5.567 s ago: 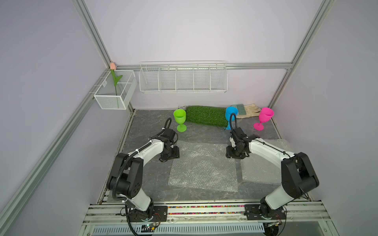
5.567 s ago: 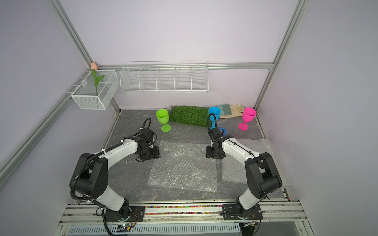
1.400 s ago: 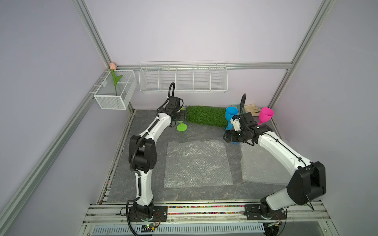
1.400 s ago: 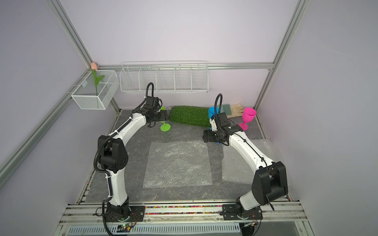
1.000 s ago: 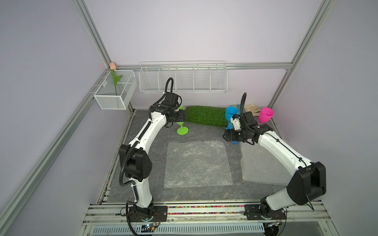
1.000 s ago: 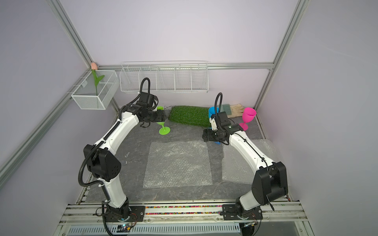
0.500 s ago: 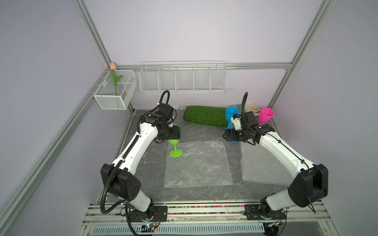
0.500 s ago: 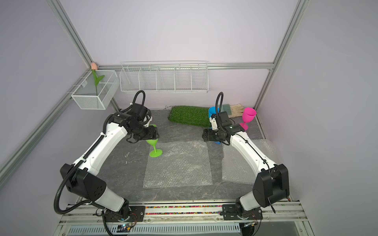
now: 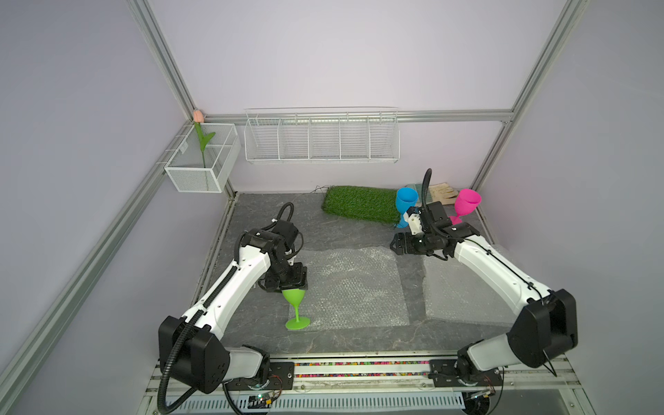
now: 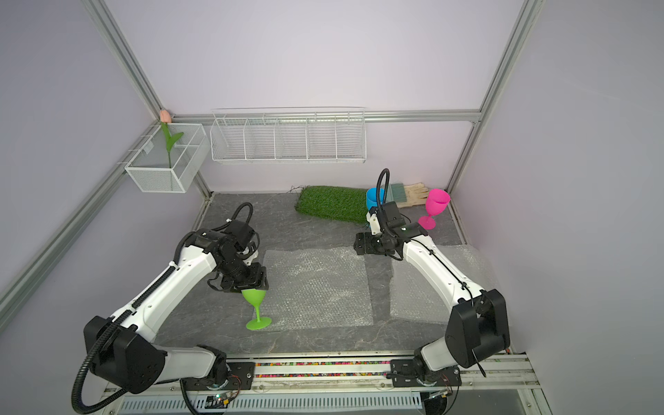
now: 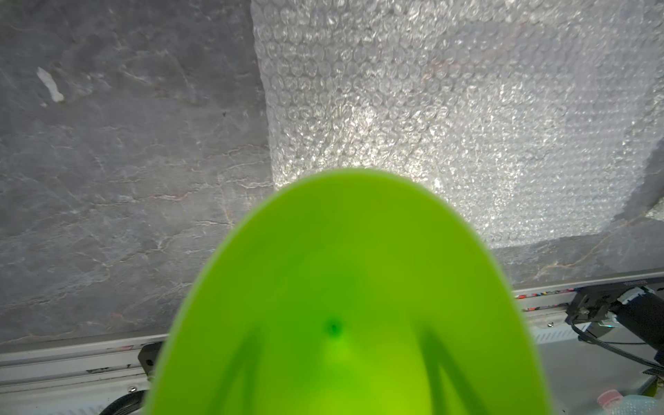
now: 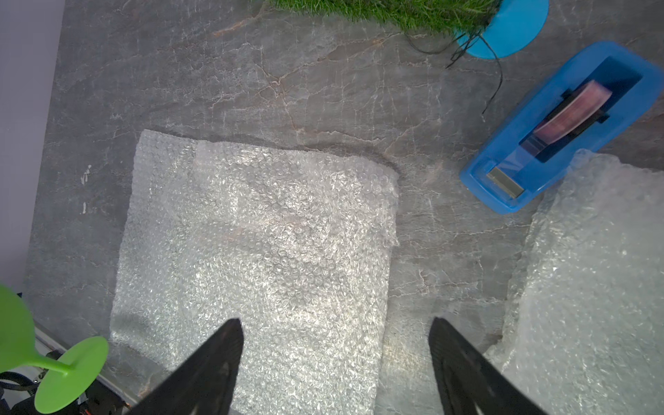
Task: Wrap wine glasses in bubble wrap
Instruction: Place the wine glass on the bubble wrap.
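One lime green plastic stemmed goblet (image 9: 295, 301) hangs foot-down, slightly tilted, from left gripper (image 9: 287, 284), jaws clamped across bowl. Foot at near left edge of central clear bubble wrap sheet (image 9: 355, 284); sheet spreads rightward. Right gripper (image 9: 396, 248) wide apart, empty, above sheet's far right corner.

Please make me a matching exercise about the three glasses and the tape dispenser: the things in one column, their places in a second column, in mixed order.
1. green glass
2. blue glass
3. pink glass
4. tape dispenser

A. at the back, nearest the right wall
B. beside a corner of the right bubble wrap sheet
C. held in the left gripper
D. at the end of the grass mat

Pairs: 1-C, 2-D, 3-A, 4-B
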Motion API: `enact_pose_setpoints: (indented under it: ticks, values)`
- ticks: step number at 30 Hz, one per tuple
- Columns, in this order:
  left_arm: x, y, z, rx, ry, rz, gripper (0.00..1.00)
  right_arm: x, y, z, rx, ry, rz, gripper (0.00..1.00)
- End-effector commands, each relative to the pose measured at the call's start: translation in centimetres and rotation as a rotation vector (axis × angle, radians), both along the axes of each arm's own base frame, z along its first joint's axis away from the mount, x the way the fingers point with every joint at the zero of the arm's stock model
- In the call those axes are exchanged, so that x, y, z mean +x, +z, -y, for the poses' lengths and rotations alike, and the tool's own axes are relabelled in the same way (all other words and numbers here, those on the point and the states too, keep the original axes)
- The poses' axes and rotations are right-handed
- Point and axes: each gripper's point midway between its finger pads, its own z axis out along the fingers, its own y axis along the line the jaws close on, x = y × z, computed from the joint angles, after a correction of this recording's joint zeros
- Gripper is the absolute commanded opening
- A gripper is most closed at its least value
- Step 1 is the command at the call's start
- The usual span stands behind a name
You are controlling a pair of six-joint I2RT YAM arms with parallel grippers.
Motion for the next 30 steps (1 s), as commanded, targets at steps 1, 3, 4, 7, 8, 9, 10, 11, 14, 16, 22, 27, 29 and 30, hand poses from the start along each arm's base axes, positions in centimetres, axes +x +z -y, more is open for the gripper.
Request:
enact_pose_setpoints:
  ticks: [1, 3, 4, 7, 8, 9, 10, 11, 14, 16, 22, 27, 29, 30]
  values:
    - [-1.2, -0.4, 0.2, -0.010, 0.018, -0.062, 0.66, -0.3, 0.3, -0.6, 0.027, 0.007, 0.008, 0.84]
    - [-1.2, -0.8, 0.3, -0.005, 0.013, -0.084, 0.66, -0.3, 0.2, -0.7, 0.027, 0.010, 0.007, 0.84]
    - [-1.1, -1.0, 0.3, -0.002, 0.013, -0.090, 0.66, -0.2, 0.2, -0.6, 0.027, 0.008, 0.007, 0.84]
    - [-0.6, -1.6, 0.5, 0.004, 0.006, -0.098, 0.66, -0.3, 0.0, -0.7, 0.025, 0.010, 0.005, 0.84]
    - [-0.4, -1.7, 0.6, 0.007, 0.005, -0.100, 0.66, -0.4, 0.0, -0.7, 0.023, 0.009, 0.004, 0.84]
    - [-0.2, -1.9, 0.6, 0.012, 0.003, -0.106, 0.66, -0.4, -0.1, -0.6, 0.022, 0.010, 0.004, 0.84]
    - [0.0, -2.2, 0.7, 0.015, 0.001, -0.114, 0.66, -0.4, -0.2, -0.6, 0.020, 0.008, 0.003, 0.84]
    - [0.2, -2.4, 0.8, 0.016, -0.002, -0.119, 0.66, -0.4, -0.2, -0.6, 0.019, 0.008, 0.003, 0.84]
    - [1.1, -2.8, 1.2, 0.022, -0.011, -0.122, 0.70, -0.4, -0.5, -0.5, 0.011, 0.004, -0.001, 0.84]
    - [1.8, -3.2, 1.3, 0.035, -0.014, -0.120, 0.74, -0.4, -0.7, -0.4, 0.006, 0.002, -0.003, 0.84]
    - [4.3, -4.7, 2.5, 0.032, -0.019, -0.118, 0.80, -0.3, -0.7, -0.4, 0.009, -0.001, 0.000, 0.84]
    - [6.2, -6.8, 3.2, 0.057, -0.040, -0.132, 0.83, -0.3, -0.6, -0.5, 0.006, 0.003, -0.003, 0.84]
    - [6.9, -7.3, 3.2, 0.071, -0.044, -0.127, 0.86, -0.4, -0.5, -0.4, 0.005, 0.004, -0.003, 0.84]
    - [7.4, -7.5, 3.3, 0.077, -0.044, -0.119, 0.87, -0.4, -0.4, -0.4, 0.004, 0.004, -0.002, 0.84]
